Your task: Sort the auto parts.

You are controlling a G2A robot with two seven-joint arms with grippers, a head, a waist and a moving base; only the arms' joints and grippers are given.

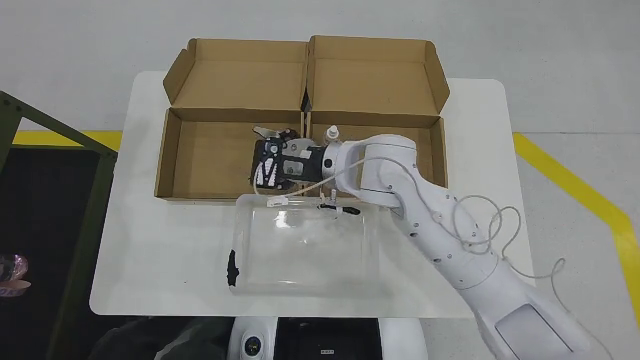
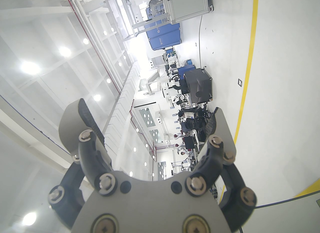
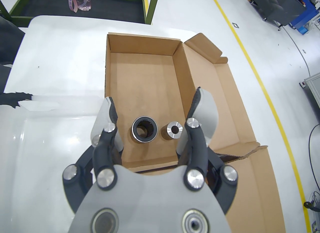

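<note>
The right pincer (image 3: 153, 96) is spread wide with nothing between its fingers. It hangs over one end of the left cardboard box (image 1: 175, 155). Beneath the gap two auto parts stand on the box floor: a dark-ringed sleeve (image 3: 144, 129) and a smaller silver sleeve (image 3: 174, 131). Both are upright with their bores facing up, just beside each other with a thin gap between them. The box's end wall rises just behind them, under the wrist.

From the wrist camera each fingertip lines up with one of the box's long walls, so sideways room looks tight. I cannot tell how high the fingers hang above the rim. Ahead of the fingertips the cardboard floor runs on to the far end wall.

On one finger's side the box lid is folded back. On the other finger's side a clear plastic tray (image 1: 300, 250) lies close along the box wall, with a small black piece (image 1: 231, 268) at its outer edge. Behind the wrist, past the shared walls, sits the right cardboard box (image 1: 425, 140), lid also folded back.

From above, the wrist covers the spot where the parts stand, while the right wrist view looks down on them. The top view in turn gives both boxes side by side and the white table (image 1: 130, 260) margin around them.

The left pincer (image 2: 148, 108) is likewise wide and holds nothing, its camera looking out into the hall.
</note>
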